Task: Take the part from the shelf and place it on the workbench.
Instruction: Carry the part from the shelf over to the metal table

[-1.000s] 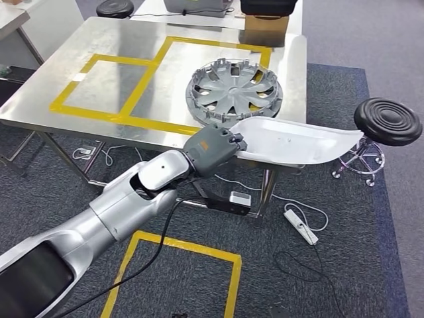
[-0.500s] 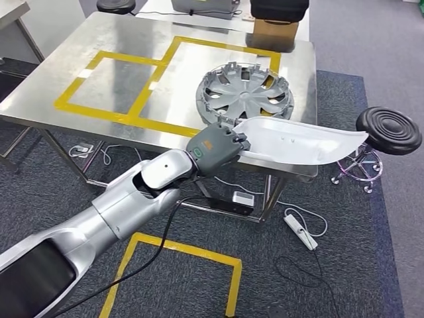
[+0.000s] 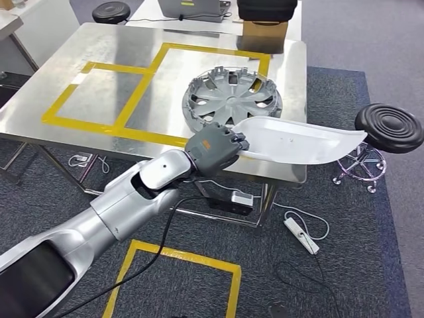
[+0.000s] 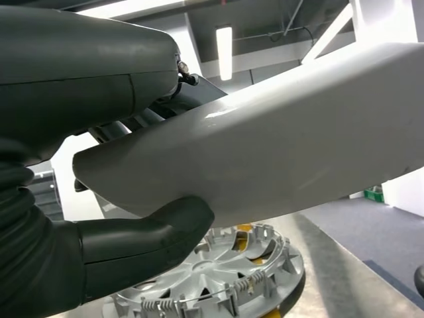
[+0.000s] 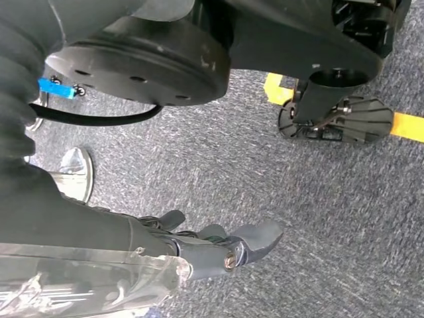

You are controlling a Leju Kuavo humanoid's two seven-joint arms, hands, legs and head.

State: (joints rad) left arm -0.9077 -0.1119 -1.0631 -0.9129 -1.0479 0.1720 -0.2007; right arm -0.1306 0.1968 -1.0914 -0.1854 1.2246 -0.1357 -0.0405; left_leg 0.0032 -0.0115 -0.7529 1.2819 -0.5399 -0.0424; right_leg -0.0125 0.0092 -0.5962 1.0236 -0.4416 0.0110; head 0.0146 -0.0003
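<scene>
Over the near edge of the tabletop (image 3: 100,79), left robot hand (image 3: 216,147) gripping one end of the long white part (image 3: 300,140), w/ thumb (image 4: 145,232) pressing under it and fingers wrapping over the top. Holding the part flat and sticking out to the right, far end reaching past the tabletop corner and getting near the black stool (image 3: 390,123). Not resting on the tabletop yet, as far as can be told.

Right robot hand (image 5: 220,248) hanging down by the floor, fingers curling in a bit, holding nothing. Can't tell if fully closed.

Things that could be going wrong from here:
- Holding only one end, so the long far end probably pulling down and twisting in the grip. Slipping out = dropping on the floor.
- Swinging left toward the yellow tape boxes (image 3: 120,86) could be bumping the grey wheel cover (image 3: 231,98), sitting just behind the hand. Pushing it across the tabletop, maybe.
- Lowering too early, w/ far end hanging past the edge, could be tipping the part off the corner.
- Swinging right could be knocking the stool.

Safer guess: lifting a bit, moving further in, then setting down slow.
</scene>
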